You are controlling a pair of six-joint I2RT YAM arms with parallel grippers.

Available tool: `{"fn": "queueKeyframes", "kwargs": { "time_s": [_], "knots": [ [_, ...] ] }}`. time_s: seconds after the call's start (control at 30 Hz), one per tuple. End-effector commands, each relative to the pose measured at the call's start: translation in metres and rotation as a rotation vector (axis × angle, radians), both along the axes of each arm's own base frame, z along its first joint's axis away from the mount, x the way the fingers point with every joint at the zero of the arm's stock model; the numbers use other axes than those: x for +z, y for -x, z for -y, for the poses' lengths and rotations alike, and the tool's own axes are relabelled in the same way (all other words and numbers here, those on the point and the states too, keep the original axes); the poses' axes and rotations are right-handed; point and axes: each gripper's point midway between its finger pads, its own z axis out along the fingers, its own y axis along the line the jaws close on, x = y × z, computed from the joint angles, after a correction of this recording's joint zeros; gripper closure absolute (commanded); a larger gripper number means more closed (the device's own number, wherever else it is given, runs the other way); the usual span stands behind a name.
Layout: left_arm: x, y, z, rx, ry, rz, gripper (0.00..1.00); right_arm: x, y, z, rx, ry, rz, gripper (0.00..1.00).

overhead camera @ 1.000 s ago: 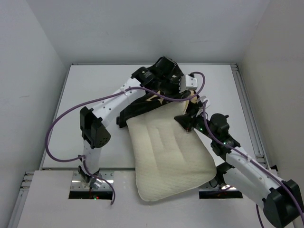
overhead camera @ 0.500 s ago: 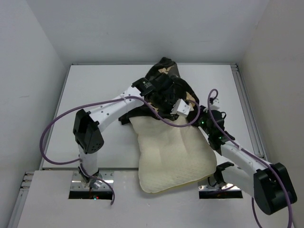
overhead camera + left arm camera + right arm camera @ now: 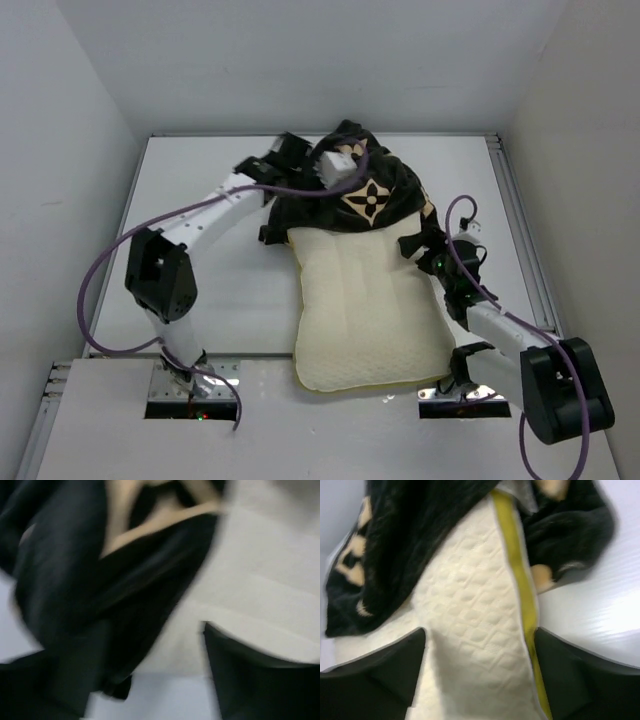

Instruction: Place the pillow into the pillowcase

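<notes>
The cream pillow lies flat in the middle of the white bench, its lower end toward the bottom of the frame. Its upper end is tucked under the black flowered pillowcase, which sits bunched in the upper centre. Most of the pillow is uncovered. The left tool hangs over the case's left side, its fingers spread and released, though its own view is blurred. The right tool sits at the pillow's upper right corner, fingers wide apart and gripping nothing, with the yellow piping running up between them.
</notes>
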Motion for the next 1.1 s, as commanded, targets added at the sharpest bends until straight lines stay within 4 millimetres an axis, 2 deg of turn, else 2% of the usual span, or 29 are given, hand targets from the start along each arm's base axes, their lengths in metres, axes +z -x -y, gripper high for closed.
{"fn": "queueKeyframes", "kwargs": {
  "time_s": [0.0, 0.03, 0.07, 0.1, 0.13, 0.17, 0.2, 0.23, 0.27, 0.3, 0.33, 0.37, 0.4, 0.43, 0.47, 0.5, 0.53, 0.57, 0.63, 0.67, 0.7, 0.73, 0.77, 0.83, 0.87, 0.9, 0.93, 0.97, 1.07],
  "knots": [
    [0.032, -0.065, -0.086, 0.429, 0.124, 0.028, 0.53, 0.044, -0.024, 0.012, -0.01, 0.063, 0.108, 0.08],
    [0.025, -0.078, -0.12, 0.519, 0.131, 0.007, 0.81, 0.031, -0.018, 0.015, 0.005, 0.115, 0.03, 0.01],
    [0.008, -0.075, -0.133, 0.545, 0.126, -0.045, 1.0, 0.048, -0.026, 0.017, 0.024, 0.179, 0.045, 0.01],
    [-0.002, -0.074, -0.145, 0.564, 0.119, -0.069, 1.0, 0.053, -0.027, 0.02, 0.031, 0.213, 0.034, 0.01],
    [-0.011, -0.075, -0.159, 0.565, 0.133, -0.092, 1.0, 0.049, -0.021, 0.022, 0.065, 0.269, -0.006, 0.13],
    [-0.031, -0.065, -0.164, 0.558, 0.117, -0.138, 1.0, 0.062, -0.023, 0.02, 0.089, 0.288, 0.002, 0.34],
    [-0.04, -0.064, -0.167, 0.55, 0.115, -0.149, 1.0, 0.07, -0.024, 0.019, 0.097, 0.3, 0.008, 0.58],
    [-0.057, -0.056, -0.169, 0.525, 0.088, -0.164, 0.99, 0.088, -0.028, 0.016, 0.102, 0.301, 0.039, 0.91],
    [-0.065, -0.056, -0.17, 0.502, 0.072, -0.146, 0.91, 0.091, -0.025, 0.009, 0.13, 0.298, 0.037, 0.93],
    [-0.072, -0.055, -0.171, 0.5, 0.063, -0.147, 0.8, 0.099, -0.025, 0.0, 0.158, 0.295, 0.055, 0.89],
    [-0.083, -0.049, -0.173, 0.499, 0.054, -0.163, 0.58, 0.105, -0.025, -0.01, 0.191, 0.3, 0.049, 0.71],
    [-0.088, -0.051, -0.175, 0.497, 0.063, -0.162, 0.5, 0.1, -0.015, -0.033, 0.269, 0.311, 0.017, 0.6],
    [-0.095, -0.046, -0.173, 0.477, 0.071, -0.178, 0.44, 0.109, -0.014, -0.045, 0.301, 0.321, 0.022, 0.48],
    [-0.096, -0.045, -0.172, 0.462, 0.08, -0.18, 0.36, 0.098, -0.012, -0.058, 0.339, 0.339, -0.02, 0.3],
    [-0.099, -0.044, -0.17, 0.446, 0.087, -0.185, 0.35, 0.088, -0.005, -0.069, 0.38, 0.359, -0.064, 0.23],
    [-0.101, -0.043, -0.165, 0.415, 0.109, -0.193, 0.34, 0.091, 0.005, -0.098, 0.458, 0.363, -0.062, 0.13],
    [-0.102, -0.041, -0.161, 0.396, 0.122, -0.199, 0.32, 0.084, 0.01, -0.11, 0.492, 0.372, -0.082, 0.01],
    [-0.105, -0.038, -0.158, 0.377, 0.131, -0.215, 0.32, 0.068, 0.021, -0.132, 0.559, 0.392, -0.122, 0.01],
    [-0.111, -0.033, -0.151, 0.343, 0.143, -0.233, 0.31, 0.06, 0.027, -0.155, 0.588, 0.38, -0.144, 0.01],
    [-0.114, -0.032, -0.148, 0.344, 0.136, -0.236, 0.31, 0.046, 0.028, -0.166, 0.608, 0.388, -0.167, 0.01],
    [-0.119, -0.034, -0.148, 0.348, 0.129, -0.236, 0.31, 0.041, 0.039, -0.182, 0.648, 0.398, -0.171, 0.01],
    [-0.124, -0.033, -0.147, 0.348, 0.128, -0.248, 0.32, 0.044, 0.038, -0.195, 0.659, 0.394, -0.164, 0.01],
    [-0.127, -0.031, -0.145, 0.344, 0.127, -0.256, 0.33, 0.036, 0.047, -0.207, 0.694, 0.415, -0.183, 0.01],
    [-0.133, -0.03, -0.142, 0.35, 0.139, -0.286, 0.38, 0.026, 0.046, -0.228, 0.722, 0.443, -0.221, 0.01],
    [-0.138, -0.03, -0.139, 0.356, 0.146, -0.304, 0.41, 0.006, 0.054, -0.232, 0.743, 0.48, -0.282, 0.01],
    [-0.138, -0.03, -0.139, 0.361, 0.149, -0.311, 0.49, 0.011, 0.05, -0.241, 0.74, 0.473, -0.282, 0.01],
    [-0.14, -0.03, -0.138, 0.367, 0.152, -0.32, 0.54, 0.006, 0.05, -0.243, 0.732, 0.481, -0.298, 0.01],
    [-0.141, -0.032, -0.137, 0.366, 0.157, -0.331, 0.66, -0.004, 0.049, -0.247, 0.719, 0.483, -0.321, 0.01],
    [-0.14, -0.029, -0.134, 0.347, 0.167, -0.346, 0.84, -0.015, 0.045, -0.246, 0.66, 0.481, -0.358, 0.01]
  ]
}}
